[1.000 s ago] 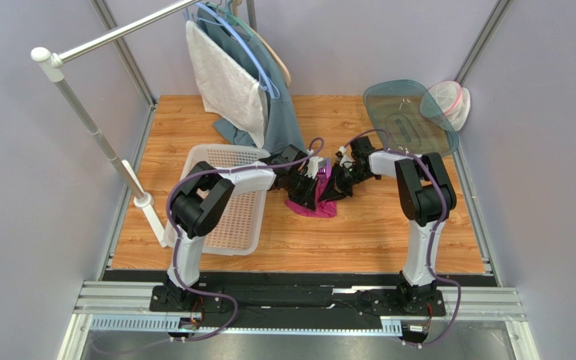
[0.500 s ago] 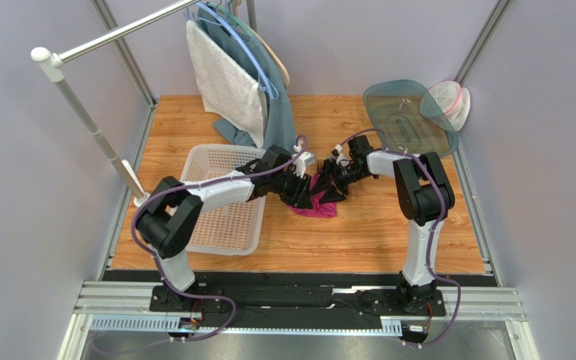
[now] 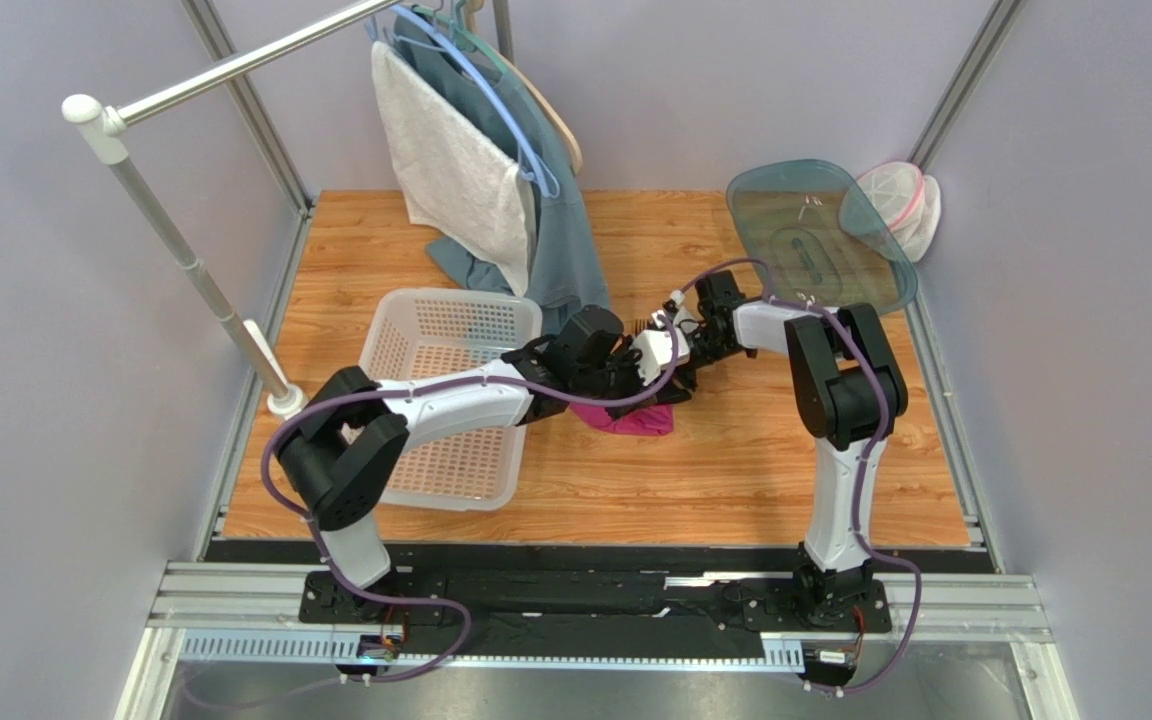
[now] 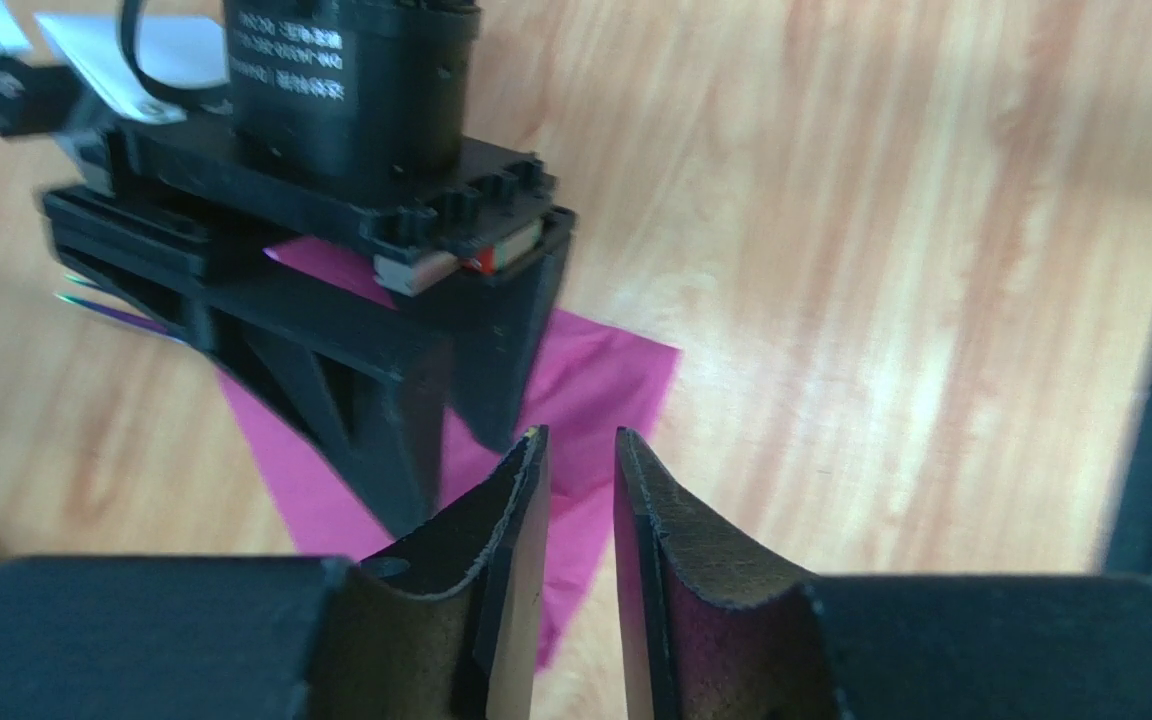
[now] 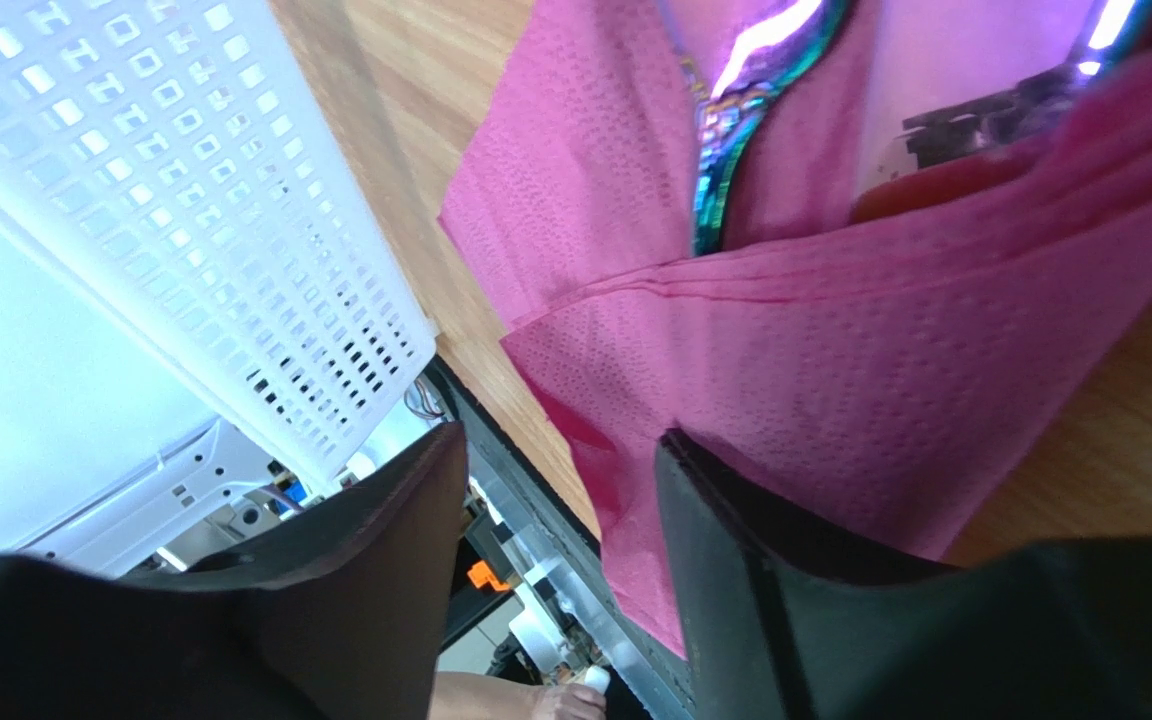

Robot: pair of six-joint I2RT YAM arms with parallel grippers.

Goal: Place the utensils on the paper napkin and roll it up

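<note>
The magenta paper napkin [image 3: 630,419] lies on the wooden table just right of the basket, folded over itself [image 5: 868,345]. Iridescent purple utensils [image 5: 725,143] lie in its fold; their tips poke out at the left wrist view's left [image 4: 94,300]. My right gripper [image 5: 560,443] is open, one finger [image 5: 778,600] resting against the napkin's folded edge. In the left wrist view, the right gripper's black body [image 4: 357,165] stands over the napkin [image 4: 605,383]. My left gripper [image 4: 579,438] hovers just in front, jaws slightly apart with nothing between them.
A white mesh basket [image 3: 447,413] sits left of the napkin, under the left arm. A grey-white towel [image 3: 447,165] and teal cloth [image 3: 567,255] hang from the rack behind. A teal lid [image 3: 815,233] and a mesh bag [image 3: 898,203] lie at the back right.
Both grippers have opened from shut. The left arm has lifted its gripper, still reaching right, toward the right gripper. The napkin still lies in the same place on the table.
</note>
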